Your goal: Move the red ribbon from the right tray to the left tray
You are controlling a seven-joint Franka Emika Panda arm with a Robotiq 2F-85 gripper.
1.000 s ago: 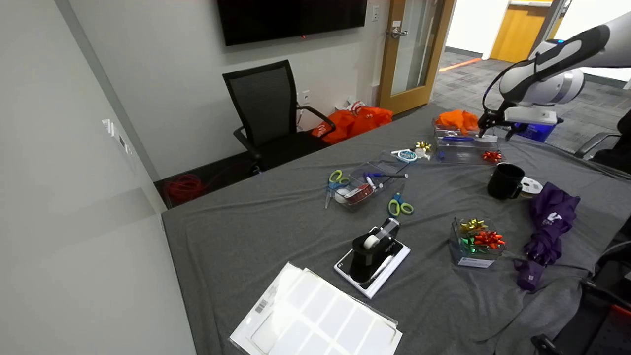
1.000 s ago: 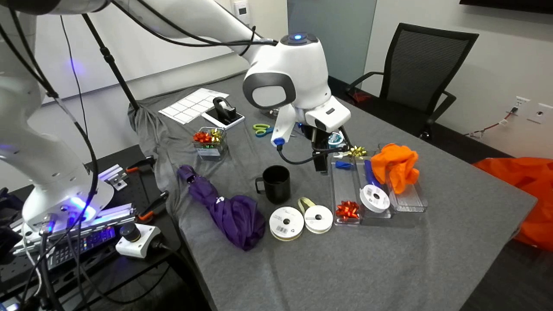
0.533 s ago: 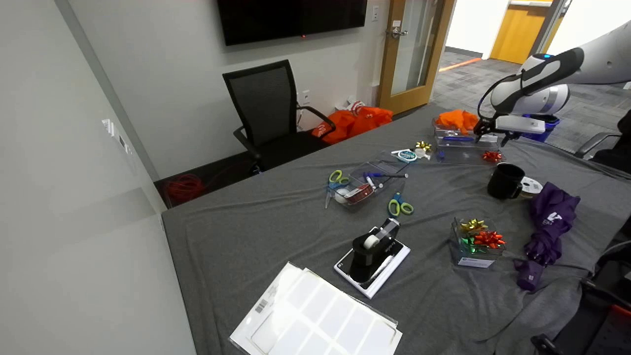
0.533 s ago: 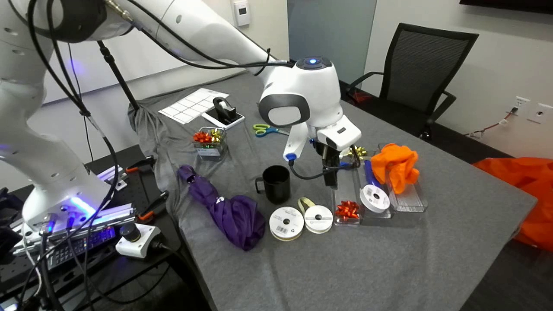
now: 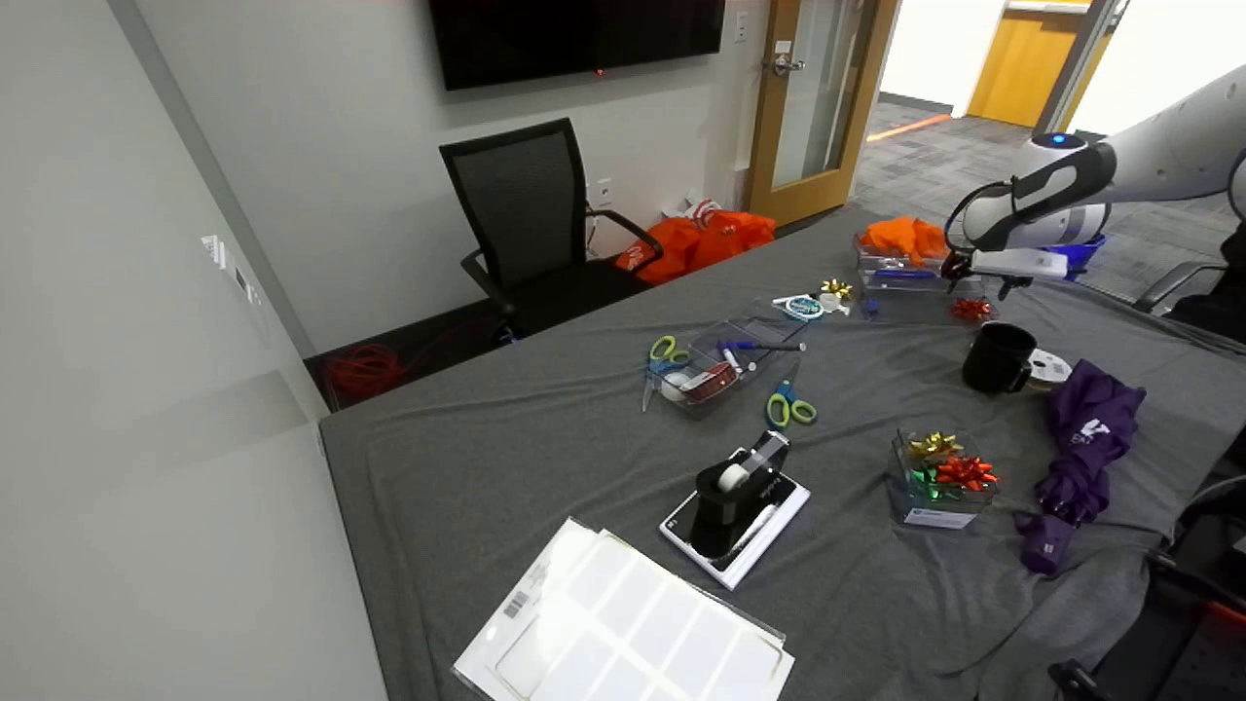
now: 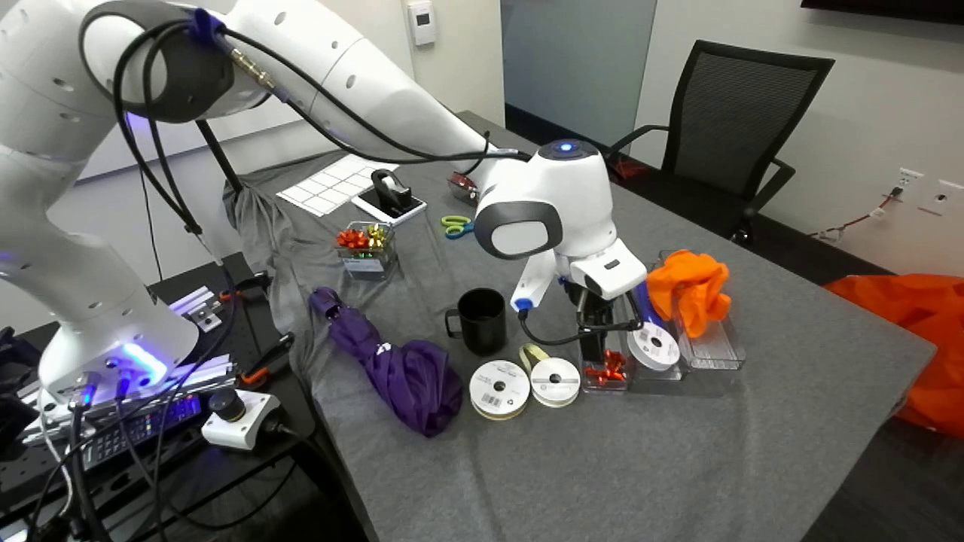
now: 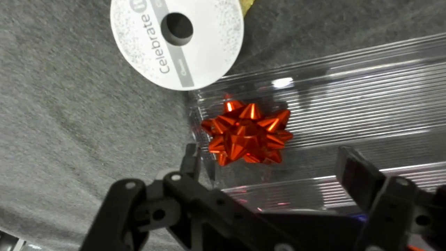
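Robot arm [image 5: 1168,146] poised above the clear tray [image 7: 369,101], jaws spread, with the red ribbon [image 7: 247,137] lying inside the tray at one end.

In an exterior view we see the forearm [image 6: 399,94] slope down from a raised elbow [image 6: 207,79] to the white wrist [image 6: 580,203] over the tray, the gripper [image 7: 269,157] pointing downward. In the wrist view we find the jaws wide apart, one finger [image 7: 191,160] near the tray's end wall, the other farther along its length; whether either touches the ribbon, a looped bow, we cannot tell. We note a white spool [image 7: 209,62] just beside the same end of the tray, a black mug [image 6: 483,321] near one side of it and an orange cloth [image 6: 689,290] on its opposite side.
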